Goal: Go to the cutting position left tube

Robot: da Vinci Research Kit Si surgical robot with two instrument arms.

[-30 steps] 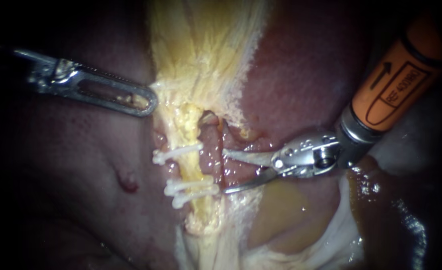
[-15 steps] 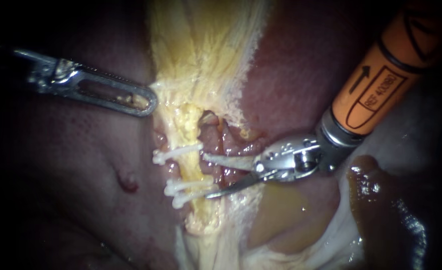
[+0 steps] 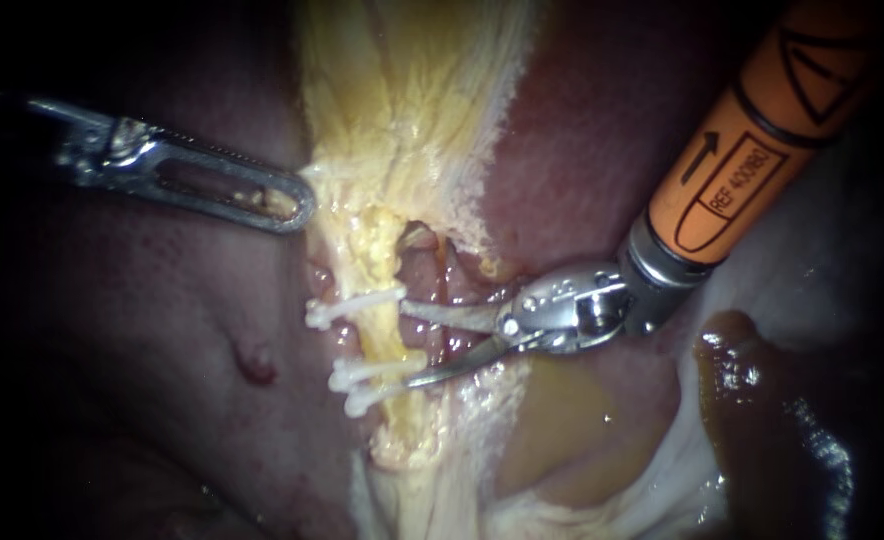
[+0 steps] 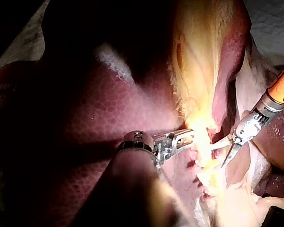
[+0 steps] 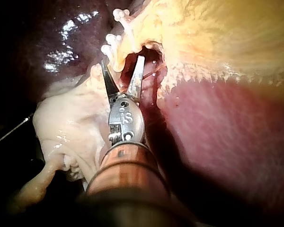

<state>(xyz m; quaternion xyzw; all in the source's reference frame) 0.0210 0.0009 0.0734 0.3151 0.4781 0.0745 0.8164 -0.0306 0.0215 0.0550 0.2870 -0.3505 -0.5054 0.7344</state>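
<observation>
The left tube (image 3: 386, 340) is the yellow one that runs down the middle of the endoscope view. Three white clips sit across it. One clip (image 3: 355, 305) is farther up. The other two clips (image 3: 377, 383) lie close together lower down. A bare bit of the tube shows between the top clip and the lower pair.

The right instrument (image 3: 409, 346) comes in from the upper right on an orange shaft. It ends in two thin blades, and they are spread wide apart like open scissors. The blade tips are just beside the right edge of the left tube, level with the bare bit. I cannot tell if they touch it. In the right wrist view the same blades (image 5: 123, 60) gape in front of the clips, with nothing pinched.

The left instrument (image 3: 297, 205) comes in from the left, higher up. Its jaws are closed on the edge of the yellow tissue (image 3: 402, 110) above the clips.

Dark red liver (image 3: 162, 320) lies on both sides of it all.
</observation>
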